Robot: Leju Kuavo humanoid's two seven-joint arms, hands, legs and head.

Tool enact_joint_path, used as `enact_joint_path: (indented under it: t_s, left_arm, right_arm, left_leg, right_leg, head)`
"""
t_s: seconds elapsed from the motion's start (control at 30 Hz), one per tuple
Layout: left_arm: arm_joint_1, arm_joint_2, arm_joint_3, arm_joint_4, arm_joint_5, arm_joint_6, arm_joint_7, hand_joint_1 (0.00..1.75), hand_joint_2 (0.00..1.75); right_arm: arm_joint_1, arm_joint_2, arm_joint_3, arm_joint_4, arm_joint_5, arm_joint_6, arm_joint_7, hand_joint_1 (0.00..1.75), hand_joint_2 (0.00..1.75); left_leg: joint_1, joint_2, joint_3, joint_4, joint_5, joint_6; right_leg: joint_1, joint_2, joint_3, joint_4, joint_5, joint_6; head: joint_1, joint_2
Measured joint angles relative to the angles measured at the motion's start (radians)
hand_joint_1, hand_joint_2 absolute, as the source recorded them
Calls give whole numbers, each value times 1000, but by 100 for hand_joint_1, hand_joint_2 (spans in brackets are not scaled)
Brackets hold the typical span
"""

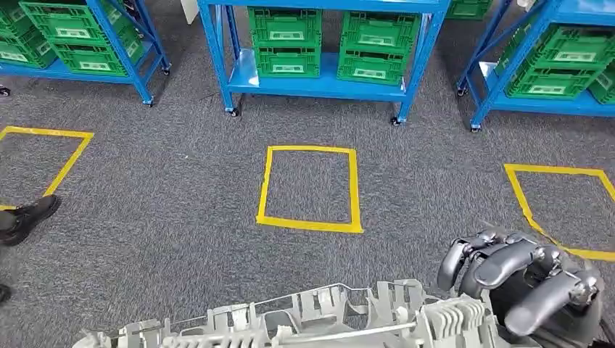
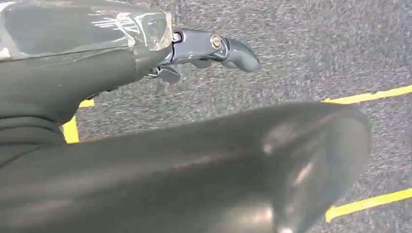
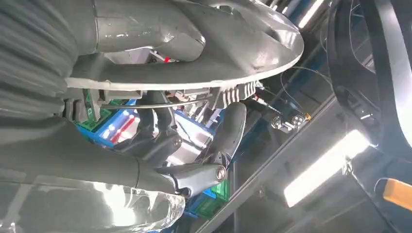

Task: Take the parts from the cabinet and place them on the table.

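A long pale grey moulded plastic part (image 1: 304, 319) with ribs and cut-outs lies across the bottom of the head view, held out in front of the robot above the grey carpet floor (image 1: 167, 210). The right robot hand (image 1: 518, 286) grips the part at its right end, its dark fingers curled over the edge; in the right wrist view the same fingers (image 3: 228, 131) wrap under the part's curved grey rim (image 3: 194, 73), so this robot hand is closed around the part. The left robot hand (image 2: 204, 48) appears in the left wrist view with a dark finger stretched out over the carpet; a large blurred grey surface lies close to it, possibly the part, but whether it has hold of anything I cannot tell. On the floor ahead sits a yellow tape square (image 1: 310, 188), with further taped outlines to the left (image 1: 43, 159) and right (image 1: 562, 206). Beyond them stand blue metal shelving racks (image 1: 319, 80) on castors, loaded with green plastic crates (image 1: 284, 42). A person's black shoe (image 1: 27, 216) rests at the left edge.
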Motion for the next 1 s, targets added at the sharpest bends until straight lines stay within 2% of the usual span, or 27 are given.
enact_joint_path:
  t_s: [0.03,0.07,0.1,0.17,0.2,0.23,0.27,0.33,0.37,0.4,0.43,0.47,0.5,0.53,0.57,0.6,0.63,0.7,0.73,0.77,0.8,0.83,0.87,0.9,0.93,0.97,1.0]
  left_arm:
    - [0,-1,0,1,0,-2,-2,0,0]
    - [1,-2,0,2,0,-3,-4,0,0]
    - [1,-2,0,2,2,-3,-6,0,0]
    - [1,-2,2,1,6,-3,-10,0,0]
    - [3,-1,4,1,6,-4,-10,0,0]
    - [5,2,12,0,6,-5,-10,0,0]
    - [7,0,12,1,6,-6,-10,0,0]
    - [11,0,15,1,6,-6,-10,0,0]
    - [11,0,15,1,6,-6,-10,0,0]
    - [11,0,15,1,6,-6,-10,0,0]
    - [11,0,15,1,6,-6,-10,0,0]
    - [11,0,15,1,5,-6,-10,0,0]
    - [11,0,15,1,5,-5,-10,0,0]
    - [11,1,15,1,3,-4,-10,0,0]
    - [10,2,15,0,4,-2,-10,0,0]
    - [11,3,15,0,6,-1,-10,0,0]
    - [10,4,16,0,10,0,-9,0,0]
    - [10,6,17,-1,19,4,-8,0,0]
    - [10,5,18,-2,25,5,-8,0,0]
    - [10,2,20,-2,31,5,-7,0,0]
    - [9,3,21,-2,37,5,-7,0,0]
    - [9,4,21,-2,38,5,-6,0,0]
    - [10,3,22,-2,39,5,-5,0,0]
    - [10,3,23,-2,39,5,-5,0,0]
    - [10,2,24,-1,39,2,-3,0,0]
    - [10,1,26,0,39,-3,-2,0,0]
    - [10,0,26,2,37,-4,-2,0,0]
  right_arm:
    - [0,-1,-3,0,0,0,-1,175,175]
    - [-1,-1,-4,-1,-1,0,-2,175,175]
    - [-2,-1,-5,-2,-1,0,-2,175,175]
    - [-3,-2,-5,-1,-3,1,-4,175,175]
    - [-2,-2,-5,0,-4,1,-5,175,175]
    - [-4,-2,-5,3,-5,1,-8,175,175]
    - [-5,-2,-4,5,-6,1,-8,175,175]
    - [-6,-3,-5,6,-7,2,-11,175,175]
    - [-6,-3,-4,8,-7,2,-11,175,175]
    - [-6,-3,-4,9,-7,2,-11,175,175]
    - [-6,-3,-4,10,-8,2,-12,175,175]
    - [-7,-3,-4,11,-8,2,-12,175,175]
    - [-7,-3,-4,11,-9,2,-13,175,175]
    - [-7,-3,-4,11,-10,3,-14,175,175]
    - [-10,-3,-4,11,-11,4,-14,175,175]
    - [-14,-4,-4,11,-12,6,-15,175,175]
    - [-18,-5,-4,13,-12,9,-15,175,175]
    - [-27,-6,-2,14,0,10,-11,175,175]
    - [-32,-6,-2,15,10,11,-5,175,175]
    - [-35,-10,0,16,23,14,-4,175,175]
    - [-39,-13,2,17,39,18,-5,175,175]
    - [-40,-16,5,18,49,19,-7,175,175]
    - [-40,-19,7,21,54,19,-7,175,175]
    - [-40,-23,10,24,58,19,-11,175,175]
    - [-40,-27,13,26,63,19,-19,175,175]
    - [-41,-32,15,29,67,18,-26,175,175]
    - [-41,-39,17,33,69,17,-35,175,175]
  left_leg:
    - [0,-1,-18,10,10,-3]
    - [-6,-3,-32,21,17,-9]
    - [-6,-2,-40,27,26,-13]
    - [-2,-2,-47,20,56,-23]
    - [-2,-5,-53,19,67,-28]
    - [5,-8,-62,24,52,-36]
    - [6,-9,-73,53,-13,-44]
    - [12,-9,-95,177,-140,-55]
    - [15,-9,-105,254,-182,-59]
    - [17,-9,-107,319,-191,-62]
    - [18,-9,-97,342,-169,-62]
    - [19,-9,-67,330,-126,-61]
    - [19,-9,-16,278,-89,-58]
    - [18,-10,42,205,-75,-52]
    - [16,-12,127,93,-108,-42]
    - [10,-12,183,4,-146,-36]
    - [8,-10,189,-13,-155,-35]
    - [1,-11,174,-15,-144,-22]
    - [4,-11,171,-29,-126,-14]
    - [7,-11,162,-31,-112,-9]
    - [8,-12,149,-30,-101,-1]
    - [7,-14,134,-29,-90,3]
    - [5,-19,119,-28,-79,4]
    - [5,-25,104,-26,-68,3]
    - [5,-33,96,-22,-60,1]
    - [5,-42,82,-18,-53,-1]
    - [5,-53,71,-11,-47,-4]
  right_leg:
    - [0,0,66,-85,-1,-5]
    - [5,-1,159,-206,-44,-19]
    - [6,0,194,-291,-80,-31]
    - [14,1,164,-270,-64,-37]
    - [12,0,151,-269,-54,-47]
    - [3,-3,141,-269,-40,-57]
    - [4,-5,127,-269,-26,-66]
    - [5,-6,101,-268,-1,-71]
    - [5,-6,84,-267,13,-70]
    - [6,-7,69,-263,28,-68]
    - [6,-7,50,-258,38,-66]
    - [6,-6,29,-251,49,-63]
    - [6,-5,10,-245,57,-62]
    - [6,-5,-4,-241,66,-59]
    - [6,-5,-10,-240,76,-57]
    - [12,-5,-13,-240,82,-49]
    - [11,-8,-12,-243,91,-43]
    - [5,-11,-13,-248,108,-30]
    - [7,-13,-16,-248,113,-24]
    - [4,-10,-32,-224,92,-27]
    - [4,-8,-57,-172,46,-36]
    - [3,-7,-88,-89,-5,-44]
    - [3,-6,-115,-4,-47,-46]
    - [3,-6,-128,56,-72,-44]
    - [3,-5,-122,72,-78,-37]
    - [2,-5,-87,37,-69,-30]
    - [1,-2,-31,-40,-49,-21]
  head:
    - [0,0]
    - [1,0]
    - [-3,0]
    - [-1,0]
    - [-2,0]
    - [0,0]
    - [-2,0]
    - [-6,0]
    - [-6,0]
    - [-6,0]
    - [-7,0]
    - [-7,0]
    - [-7,0]
    - [-8,0]
    - [-7,0]
    - [-6,0]
    - [-5,0]
    - [-8,0]
    - [-6,0]
    - [-6,0]
    - [-3,0]
    - [-3,0]
    - [-4,0]
    - [-3,0]
    - [-4,0]
    - [-4,0]
    - [-4,0]
